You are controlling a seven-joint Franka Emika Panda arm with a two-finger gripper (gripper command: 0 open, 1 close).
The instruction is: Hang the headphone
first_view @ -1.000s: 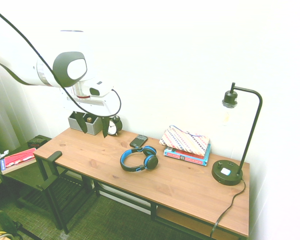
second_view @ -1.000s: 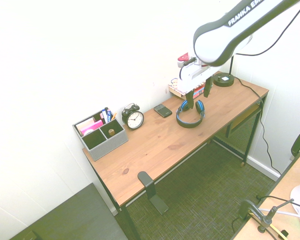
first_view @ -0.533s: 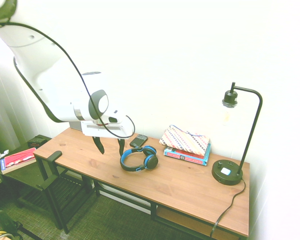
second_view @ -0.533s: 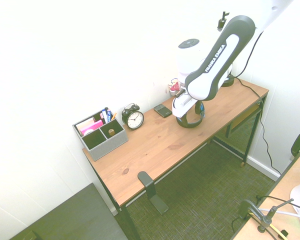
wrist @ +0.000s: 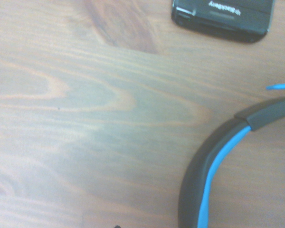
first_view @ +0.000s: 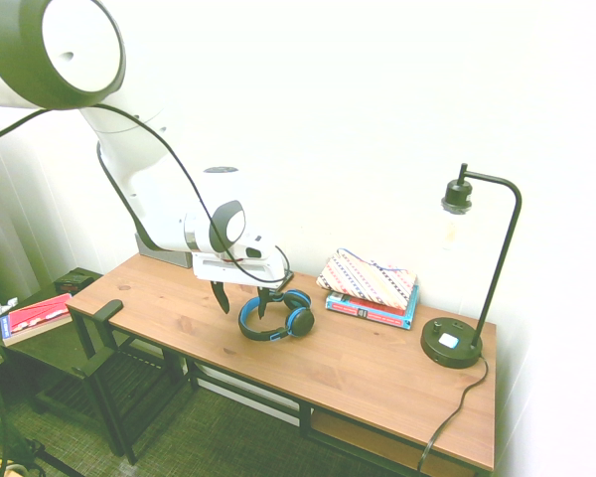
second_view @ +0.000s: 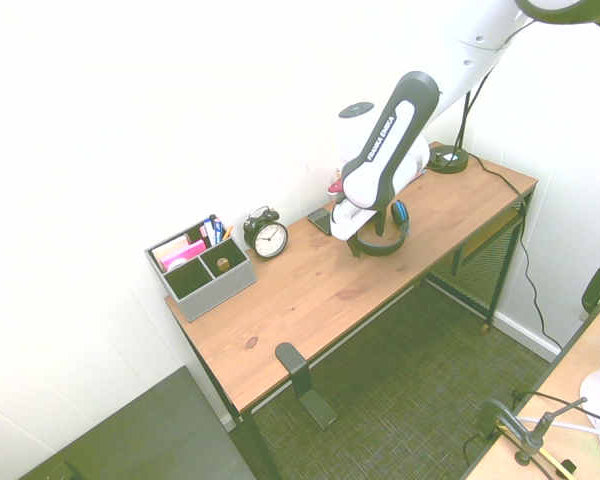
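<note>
The headphone [first_view: 276, 319] lies flat on the wooden desk [first_view: 358, 368], with a blue band and black ear cups with blue rims. My gripper [first_view: 241, 299] hangs low over the left end of its band, pointing down and open, with nothing between the fingers. One finger stands left of the band and the other at the band itself. From the other side, the arm covers part of the headphone [second_view: 382, 247]. The wrist view shows the curved band [wrist: 202, 173] close below, on bare wood.
A small black phone [wrist: 222, 16] lies just behind the headphone. A black hook bracket [first_view: 107, 310] hangs down from the desk's front edge, near its left end. An alarm clock [second_view: 269, 236] and a grey organizer [second_view: 200, 268] stand near the wall. Books under a patterned cloth [first_view: 370, 284] and a lamp [first_view: 453, 341] are to the right.
The arm has come down from higher up to the headphone. The gripper stayed open. The headphone has not moved.
</note>
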